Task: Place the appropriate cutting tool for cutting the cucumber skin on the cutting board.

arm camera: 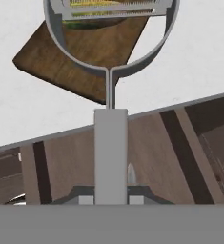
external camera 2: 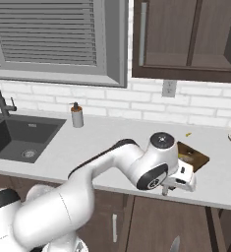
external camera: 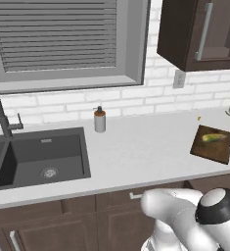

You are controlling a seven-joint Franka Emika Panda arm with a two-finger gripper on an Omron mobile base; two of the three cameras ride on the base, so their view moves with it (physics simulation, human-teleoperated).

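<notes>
One peeler sits pinched in the claw, grey handle running up btwn the tips, its round head w/ blade not yet over the cutting board. Cucumber lies on the board's far half, seen through the peeler's loop in the hand view. Board rests on the white tabletop near its front edge, well right of the sink & soap bottle.

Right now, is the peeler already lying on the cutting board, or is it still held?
Held: the gripper grips the peeler handle, its head not yet above the cutting board.
</notes>
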